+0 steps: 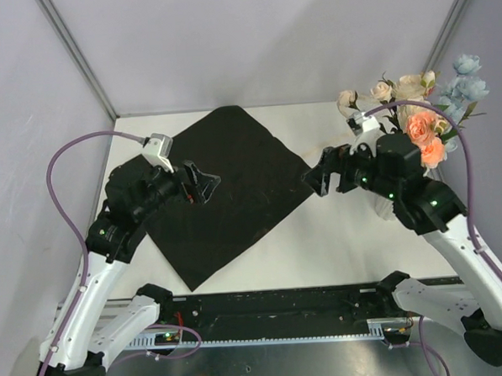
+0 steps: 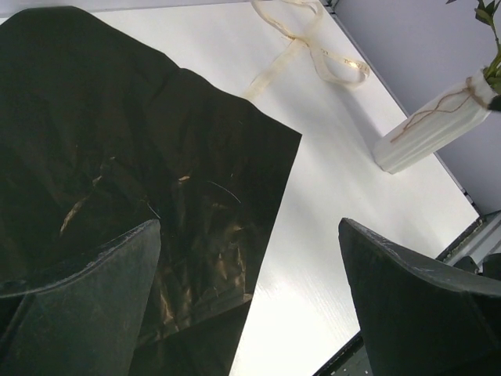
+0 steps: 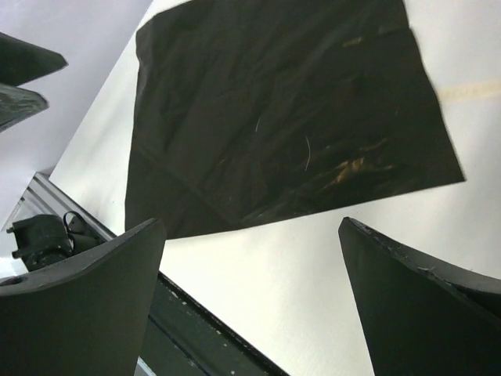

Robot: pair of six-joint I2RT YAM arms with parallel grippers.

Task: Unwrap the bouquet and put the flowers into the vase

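Left tool [image 1: 205, 187]: wide apart, holding nothing, over the black paper [image 1: 226, 189].
Right tool [image 1: 314, 181]: wide apart, holding nothing, near the paper's right corner.
Flowers [image 1: 420, 116]: standing in the vase [image 2: 430, 129], on the right side of the worktop [image 1: 321, 243].
Ribbon [image 2: 313, 47]: loose, beside the paper.

1 black wrapping sheet [image 1: 226, 189]; 1 loose cream ribbon [image 2: 313, 47]; 1 ribbed white vase [image 2: 430, 129]; 1 bunch of flowers [image 1: 415, 103], comprising 2 peach-pink blooms [image 1: 425, 137], at least 2 pale blue blooms [image 1: 468, 80] and about 4 cream blooms [image 1: 397, 88]; 2 grippers, namely left gripper [image 1: 209, 188] and right gripper [image 1: 311, 183], 2 fingers apiece; 1 white table [image 1: 338, 242].
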